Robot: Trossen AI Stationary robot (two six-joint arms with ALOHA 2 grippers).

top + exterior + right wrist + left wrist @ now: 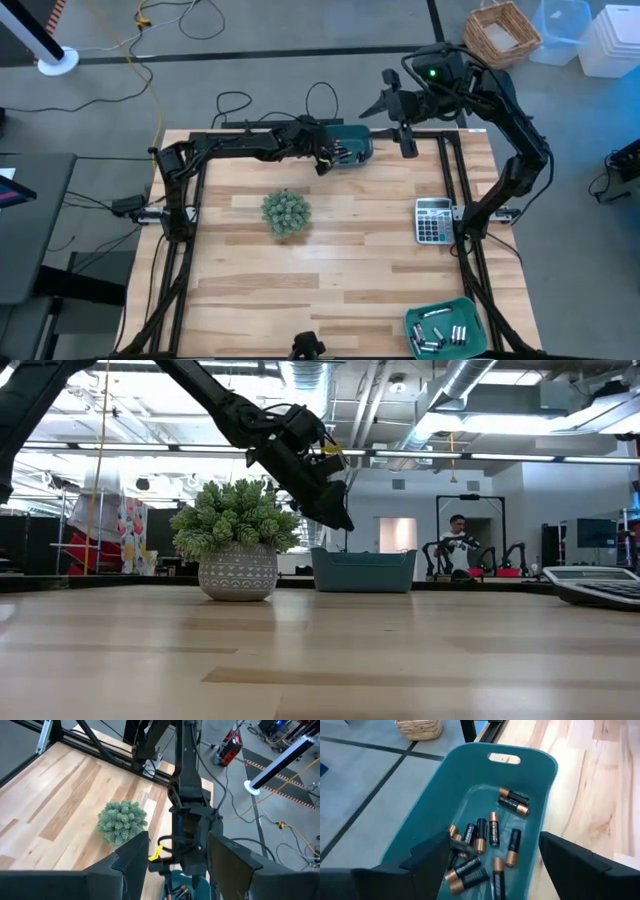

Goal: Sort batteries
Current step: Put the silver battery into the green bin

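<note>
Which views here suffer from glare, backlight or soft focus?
Low view: bright ceiling lights backlight the left hand into a silhouette, while the plant stays readable. Left wrist view: even light, the batteries in the teal bin are sharp, but the near fingers are soft. High view: flat light, faint shadows on the table.

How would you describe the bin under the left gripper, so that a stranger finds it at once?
Start from the wooden table and go to its far edge, beyond the potted plant. There the left gripper, open, hangs over a teal bin. It holds black batteries with copper ends, while the other teal bin, at the near right corner, holds silvery ones.
</note>
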